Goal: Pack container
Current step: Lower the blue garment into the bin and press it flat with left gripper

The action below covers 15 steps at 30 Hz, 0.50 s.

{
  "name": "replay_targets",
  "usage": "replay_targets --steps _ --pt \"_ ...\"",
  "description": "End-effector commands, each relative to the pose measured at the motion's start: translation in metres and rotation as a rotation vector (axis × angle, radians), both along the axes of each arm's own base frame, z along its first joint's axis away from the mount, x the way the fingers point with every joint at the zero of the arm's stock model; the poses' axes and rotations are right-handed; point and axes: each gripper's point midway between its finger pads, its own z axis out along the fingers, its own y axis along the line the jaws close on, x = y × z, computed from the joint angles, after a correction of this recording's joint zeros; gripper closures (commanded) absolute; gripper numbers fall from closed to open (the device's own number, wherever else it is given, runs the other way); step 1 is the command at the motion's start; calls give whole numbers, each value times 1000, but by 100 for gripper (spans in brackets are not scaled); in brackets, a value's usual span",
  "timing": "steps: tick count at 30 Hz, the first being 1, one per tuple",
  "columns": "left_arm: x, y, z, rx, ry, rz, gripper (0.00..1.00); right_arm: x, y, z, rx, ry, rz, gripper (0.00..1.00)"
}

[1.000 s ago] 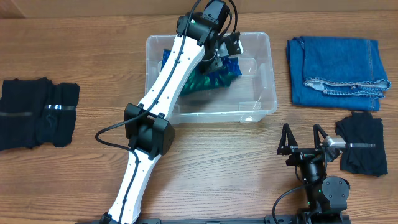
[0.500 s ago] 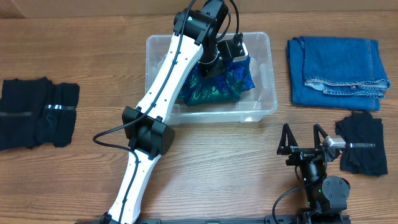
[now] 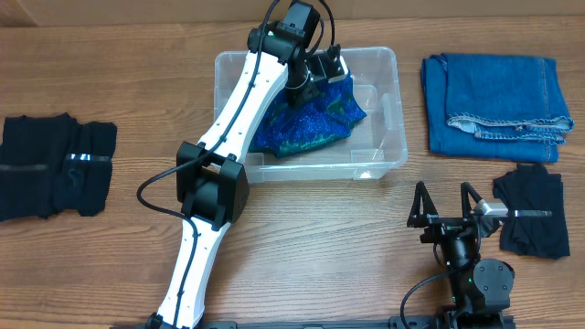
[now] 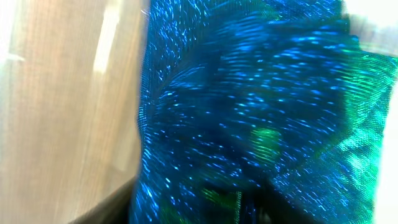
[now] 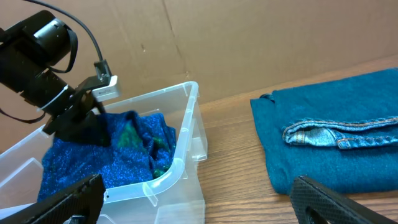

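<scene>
Clear plastic forms the container [image 3: 377, 151], located upper centre in the overhead view on the wooden table [image 3: 329, 247]. A glittery blue-and-green fabric [image 3: 311, 123] lies bunched inside it, covering its middle portion. The left gripper [image 3: 320, 80] is positioned at the upper edge of this fabric, within the container outline. Whether it grips the fabric or is released cannot be told, as fabric fills the left wrist view. The right gripper [image 3: 445, 203] sits at lower right, jaws spread wide, holding nothing. Folded jeans [image 3: 494, 96] lie at upper right, apart from the container. One black garment [image 3: 55, 164] lies at far left. A second black garment [image 3: 535, 215] lies just right of the right gripper.
</scene>
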Motion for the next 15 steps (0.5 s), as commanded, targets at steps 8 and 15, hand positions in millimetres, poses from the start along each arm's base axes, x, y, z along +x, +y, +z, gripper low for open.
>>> replay_targets --steps 8,15 --pt "24 -5 22 25 -150 17 27 0 -3 -1 -7 -7 -15 0" --pt "-9 -41 29 -120 3 207 85 0 -3 -1 -7 -7 -15 0"
